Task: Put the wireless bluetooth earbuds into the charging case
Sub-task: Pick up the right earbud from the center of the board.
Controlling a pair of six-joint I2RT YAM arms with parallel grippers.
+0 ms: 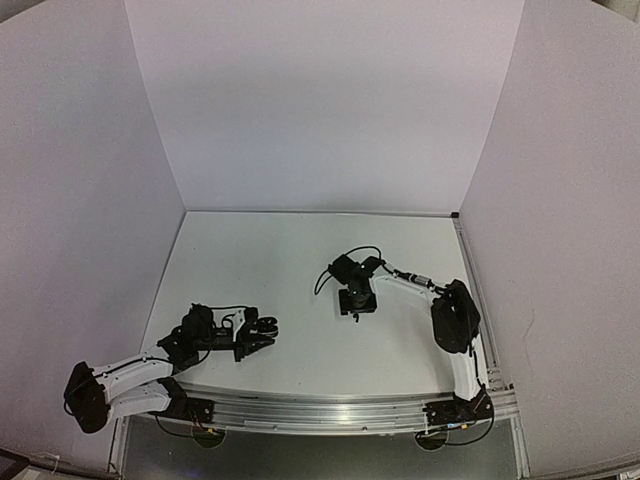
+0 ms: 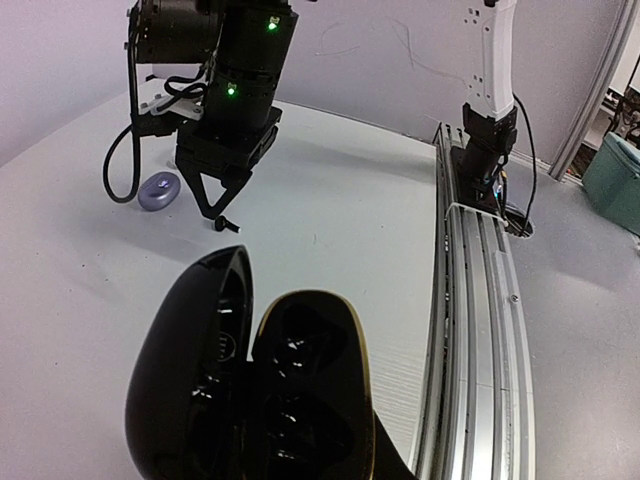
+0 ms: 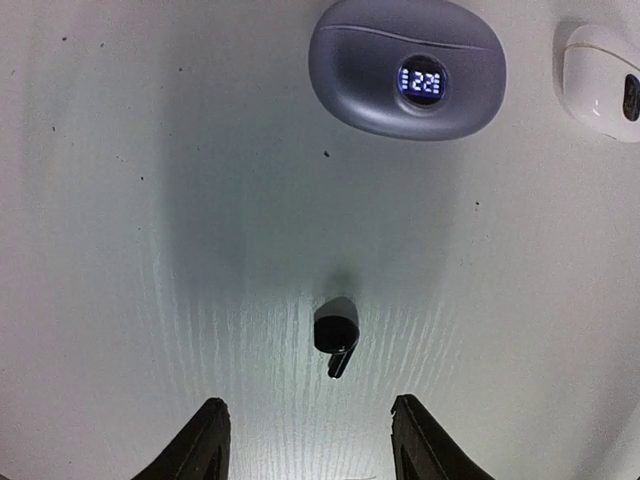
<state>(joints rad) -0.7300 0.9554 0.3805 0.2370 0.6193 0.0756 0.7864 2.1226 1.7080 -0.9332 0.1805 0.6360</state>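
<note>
On the white table (image 1: 300, 250), our left gripper (image 1: 262, 331) is clamped on the black charging case (image 2: 262, 392), which is open. Our right gripper (image 3: 310, 445) hangs with fingers apart over the black earbud (image 3: 336, 328), which lies untouched on the table near the grey case (image 3: 408, 68) and the white case (image 3: 600, 72).

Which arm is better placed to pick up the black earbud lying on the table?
Right. The right jaws hang open directly over the black earbud, while the left jaws are shut on the open black case.
</note>
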